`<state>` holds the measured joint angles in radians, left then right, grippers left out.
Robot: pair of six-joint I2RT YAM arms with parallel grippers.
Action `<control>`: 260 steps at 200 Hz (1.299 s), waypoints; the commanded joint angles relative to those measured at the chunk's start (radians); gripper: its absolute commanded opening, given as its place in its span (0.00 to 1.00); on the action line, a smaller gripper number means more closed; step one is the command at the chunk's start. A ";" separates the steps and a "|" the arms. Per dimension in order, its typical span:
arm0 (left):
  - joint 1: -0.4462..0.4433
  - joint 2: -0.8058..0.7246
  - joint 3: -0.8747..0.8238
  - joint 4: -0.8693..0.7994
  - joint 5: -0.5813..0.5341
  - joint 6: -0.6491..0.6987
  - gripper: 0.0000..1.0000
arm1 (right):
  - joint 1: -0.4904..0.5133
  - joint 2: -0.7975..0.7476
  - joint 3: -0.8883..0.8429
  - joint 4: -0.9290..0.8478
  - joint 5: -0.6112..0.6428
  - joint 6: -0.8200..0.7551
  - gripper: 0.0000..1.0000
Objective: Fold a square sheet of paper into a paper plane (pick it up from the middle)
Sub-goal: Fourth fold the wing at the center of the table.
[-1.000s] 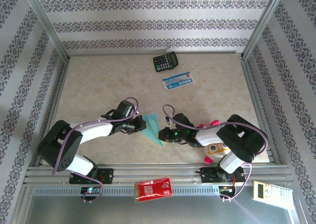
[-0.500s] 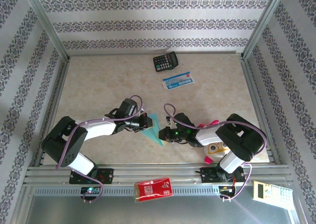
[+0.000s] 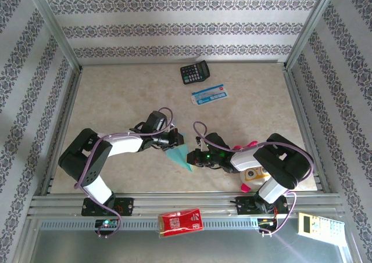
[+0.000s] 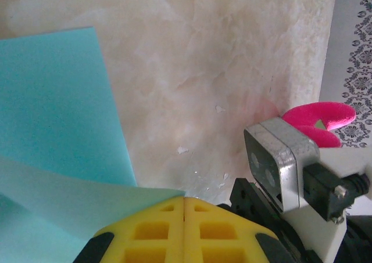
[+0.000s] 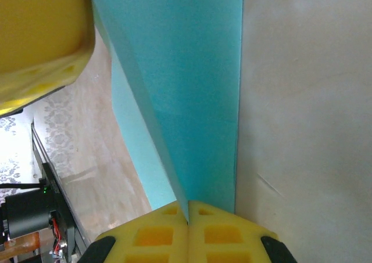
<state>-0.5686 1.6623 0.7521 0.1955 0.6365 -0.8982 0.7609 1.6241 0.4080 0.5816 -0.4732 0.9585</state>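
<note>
On the near rail lies a red packet (image 3: 181, 223), its print too small to read, and at the right end a pale keypad device (image 3: 317, 224). Just past the right arm's base a white-and-pink toy (image 3: 251, 174) is largely covered by that arm, so its shape is unclear.

At the near middle of the table (image 3: 116, 94) the two grippers meet over the paper plane (image 3: 180, 157), a slim turquoise wedge with its tip pointing toward the rail; its far end is hidden beneath the left gripper (image 3: 176, 140).

The right gripper (image 3: 190, 157) is clenched on the plane. Its wrist view shows the raised crease of the paper plane (image 5: 192, 71) running straight into the seam of the right gripper (image 5: 188, 208). A blurred yellow finger (image 5: 40, 36) of the other tool fills the upper left corner.

The left gripper (image 4: 184, 208) has its pads pressed together, over a paler flap of the paper plane (image 4: 55, 100). Whether it presses that flap down or only covers it cannot be told.

Farther off lie a blue-and-white card (image 3: 209, 94) and, beyond it, a black calculator (image 3: 194, 72).
</note>
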 commanded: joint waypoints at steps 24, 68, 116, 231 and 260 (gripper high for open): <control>-0.009 0.034 0.052 -0.010 0.023 0.037 0.06 | -0.005 0.051 -0.024 -0.018 0.065 0.015 0.03; 0.015 -0.009 0.065 -0.041 0.046 0.053 0.11 | -0.005 0.057 -0.031 -0.017 0.077 0.043 0.00; 0.038 -0.163 -0.018 -0.087 0.045 0.061 0.17 | -0.010 0.057 -0.034 -0.017 0.081 0.050 0.00; 0.056 -0.025 0.063 -0.201 0.073 0.104 0.02 | -0.016 0.062 -0.040 -0.003 0.074 0.052 0.00; 0.056 0.002 0.084 -0.192 0.086 0.099 0.03 | -0.017 0.062 -0.040 -0.004 0.075 0.052 0.00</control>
<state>-0.5217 1.6436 0.7990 0.0105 0.6937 -0.8207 0.7483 1.6352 0.3897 0.6315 -0.4805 1.0199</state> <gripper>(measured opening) 0.064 0.048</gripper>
